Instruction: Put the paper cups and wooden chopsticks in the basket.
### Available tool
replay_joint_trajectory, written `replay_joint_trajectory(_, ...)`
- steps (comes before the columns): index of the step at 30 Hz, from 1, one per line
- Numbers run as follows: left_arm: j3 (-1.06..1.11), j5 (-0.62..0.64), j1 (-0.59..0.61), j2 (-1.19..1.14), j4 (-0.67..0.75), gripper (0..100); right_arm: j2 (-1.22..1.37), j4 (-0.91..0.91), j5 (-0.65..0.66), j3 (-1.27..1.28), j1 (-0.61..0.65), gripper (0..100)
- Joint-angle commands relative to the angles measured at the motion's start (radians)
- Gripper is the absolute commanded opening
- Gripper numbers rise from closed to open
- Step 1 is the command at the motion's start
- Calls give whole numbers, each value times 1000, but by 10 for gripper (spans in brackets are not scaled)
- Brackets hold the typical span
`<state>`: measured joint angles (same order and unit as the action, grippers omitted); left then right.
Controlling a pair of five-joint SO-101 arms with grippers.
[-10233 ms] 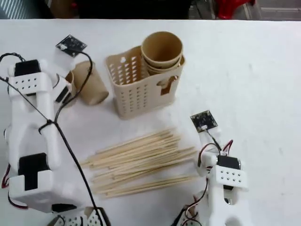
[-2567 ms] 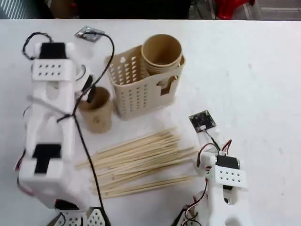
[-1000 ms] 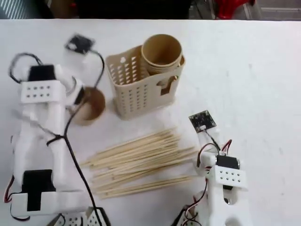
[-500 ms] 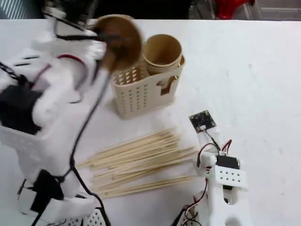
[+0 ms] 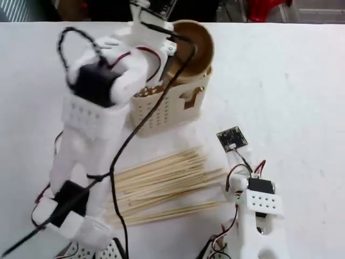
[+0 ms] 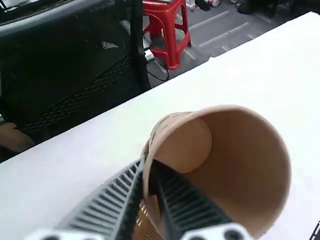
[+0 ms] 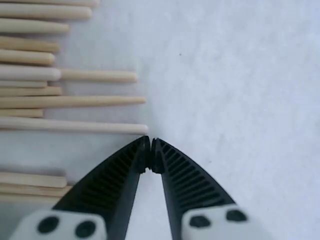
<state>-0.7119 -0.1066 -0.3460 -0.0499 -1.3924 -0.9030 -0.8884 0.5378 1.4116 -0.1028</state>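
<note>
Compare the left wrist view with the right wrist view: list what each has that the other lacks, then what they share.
Left wrist view: the left claw shut on the rim of a brown paper cup, its open mouth facing the camera, with a red plastic stool and a black mesh chair beyond the table edge.
Right wrist view: the right claw, tips closed together and holding nothing, beside the ends of pale wooden chopsticks lying flat.
Both: the white table top.
</note>
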Motion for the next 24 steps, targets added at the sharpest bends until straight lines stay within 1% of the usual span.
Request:
replay_joint_trajectory(1, 15, 12, 18, -12, 54, 24, -2, 13, 9, -5, 10, 18)
replay_joint_trajectory(3, 18, 15, 36, -19, 44, 24, -2, 13, 9, -5, 10, 18)
replay_joint_trajectory(7, 11, 64, 44, -21, 18, 24, -2, 13, 9, -5, 10, 18)
replay_joint_trajectory(12, 11, 64, 36, -25, 17, 28, -2, 13, 9, -5, 10, 18)
replay_joint_trajectory(18, 11, 69, 38, -24, 17, 159, -2, 13, 9, -5, 10, 18)
replay_joint_trajectory(24, 9, 63, 36, -25, 84, 162, -2, 13, 9, -5, 10, 18)
